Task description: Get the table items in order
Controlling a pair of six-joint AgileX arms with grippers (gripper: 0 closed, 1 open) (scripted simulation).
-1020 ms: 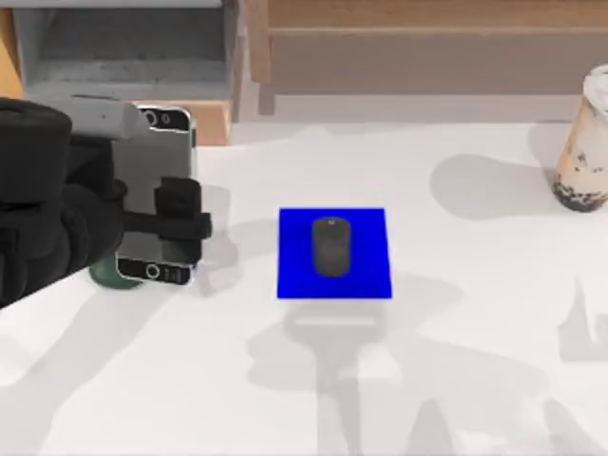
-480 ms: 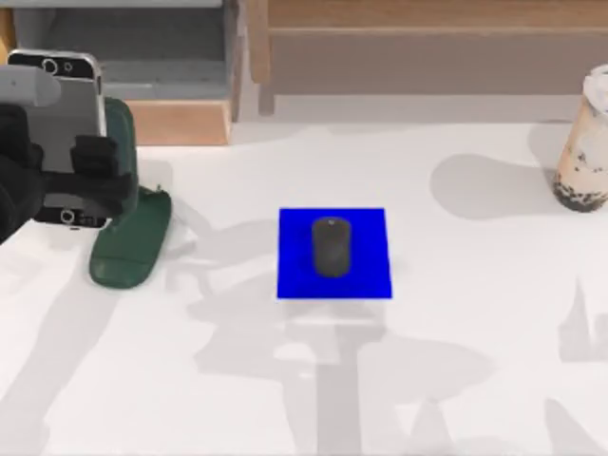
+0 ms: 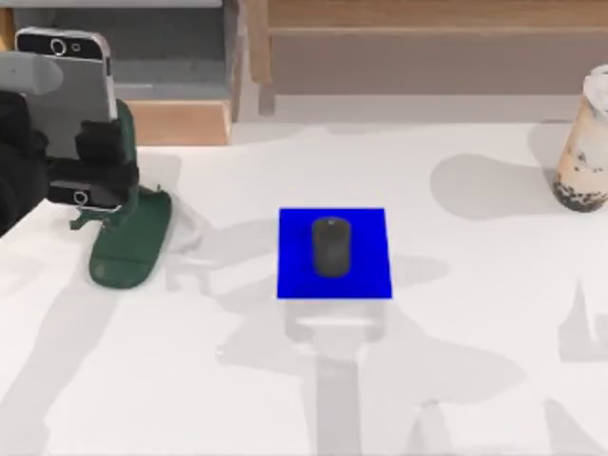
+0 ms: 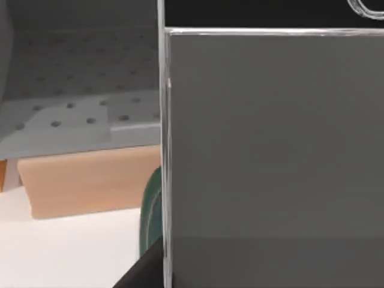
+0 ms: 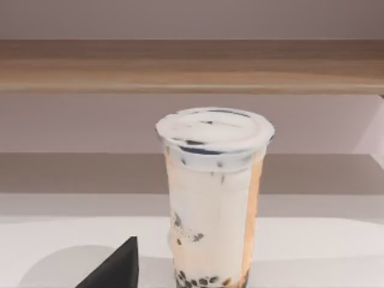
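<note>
My left gripper is shut on the smartphone, holding it upright at the table's far left, against the upright back of the dark green phone stand. The phone's lower edge is just above the stand's small ledge; I cannot tell whether they touch. In the left wrist view the phone's grey screen is close up, with a sliver of the stand beside it. The dark grey mouse lies on the blue mat mid-table. The milk tea cup stands upright at the far right. A dark part of my right gripper is seen before the cup.
A wooden shelf unit and a grey perforated box run along behind the white table. Open tabletop lies in front of the mat and between the mat and the cup.
My left gripper carried the smartphone left and toward the back, uncovering the green stand. In the last half second it shifted slightly right and up in the top view. Mouse, mat and cup have not moved.
</note>
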